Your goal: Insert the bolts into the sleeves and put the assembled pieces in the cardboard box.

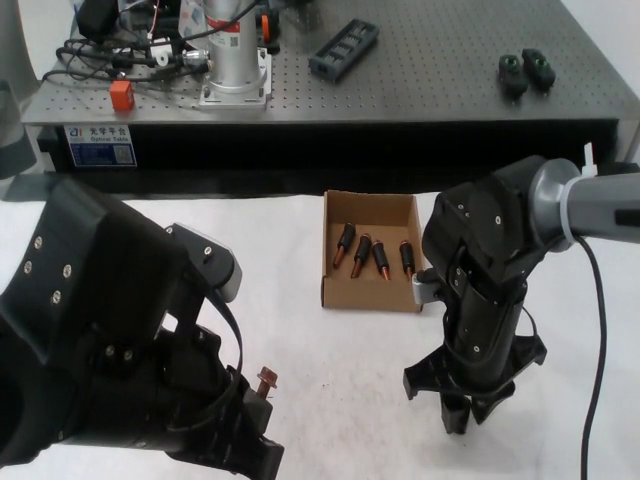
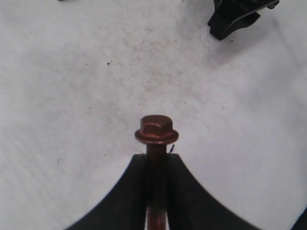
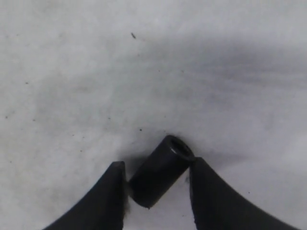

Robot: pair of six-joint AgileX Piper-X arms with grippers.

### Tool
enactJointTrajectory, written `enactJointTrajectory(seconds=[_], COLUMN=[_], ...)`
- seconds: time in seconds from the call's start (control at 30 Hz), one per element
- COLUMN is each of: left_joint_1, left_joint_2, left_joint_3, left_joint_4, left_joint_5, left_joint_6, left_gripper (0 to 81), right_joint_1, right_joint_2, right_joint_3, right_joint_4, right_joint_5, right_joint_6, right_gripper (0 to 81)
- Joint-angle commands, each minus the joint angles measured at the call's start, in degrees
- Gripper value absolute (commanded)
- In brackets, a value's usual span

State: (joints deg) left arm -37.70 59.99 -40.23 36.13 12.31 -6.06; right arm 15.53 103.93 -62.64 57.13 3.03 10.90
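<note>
The left pincer (image 2: 156, 156) is clamped on the shank of a copper bolt (image 2: 156, 132), whose hex head sticks out just past its fingertips. The right pincer (image 3: 157, 164) is open around a black sleeve (image 3: 160, 173) lying slantwise between its fingers on the white surface. Beyond both pincers, nearer the right one, the cardboard box (image 1: 370, 292) holds four assembled pieces (image 1: 363, 250).

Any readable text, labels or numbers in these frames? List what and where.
Blue-and-white label on the front edge of the perforated bench: carries Chinese characters over "Optical Table", with smaller print too blurred to read.
White sticker on the silver column: too small to read.
No marking visible on the bolt, the sleeve or the cardboard box.
</note>
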Motion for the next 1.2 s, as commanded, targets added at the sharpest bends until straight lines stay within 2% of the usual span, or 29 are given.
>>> enactJointTrajectory(seconds=[0.0, 0.27, 0.47, 0.53, 0.6, 0.73, 0.8, 1.1, 1.17], left_joint_1=[0.2, 0.2, 0.2, 0.2, 0.2, 0.2, 0.2, 0.2, 0.2], left_joint_2=[-0.6, -0.6, -0.6, -0.6, -0.6, -0.6, -0.6, -0.6, -0.6], left_joint_3=[0.0, 0.0, 0.0, 0.0, 0.0, 0.0, 0.0, 0.0, 0.0], left_joint_4=[-0.2, -0.2, -0.2, -0.2, -0.2, -0.2, -0.2, -0.2, -0.2], left_joint_5=[0.3, 0.3, 0.3, 0.3, 0.3, 0.3, 0.3, 0.3, 0.3], left_joint_6=[0.5, 0.8, 1.0, 1.0, 1.0, 1.0, 1.0, 1.0, 1.0], left_gripper=[0.7, 0.7, 0.7, 0.7, 0.7, 0.7, 0.7, 0.7, 0.7], right_joint_1=[-0.4, -0.4, -0.4, -0.4, -0.4, -0.4, -0.4, -0.4, -0.4], right_joint_2=[0.4, 0.4, 0.4, 0.4, 0.4, 0.4, 0.4, 2.8, 2.6], right_joint_3=[-0.5, -0.5, -0.5, -0.5, -0.5, -0.5, -0.5, -0.5, -0.5], right_joint_4=[-0.1, -1.3, -3.8, -4.2, -4.4, -4.9, -5.0, -5.9, -7.5], right_joint_5=[-0.4, -0.4, -0.2, -0.3, -0.6, -0.6, -0.6, -0.6, -0.2], right_joint_6=[0.3, -3.3, -4.1, -4.1, -4.1, -4.1, -4.1, -4.1, -4.1], right_gripper=[24.4, 1.7, 4.3, 0.9, 7.8, 33.3, 35.7, 15.2, 8.0])
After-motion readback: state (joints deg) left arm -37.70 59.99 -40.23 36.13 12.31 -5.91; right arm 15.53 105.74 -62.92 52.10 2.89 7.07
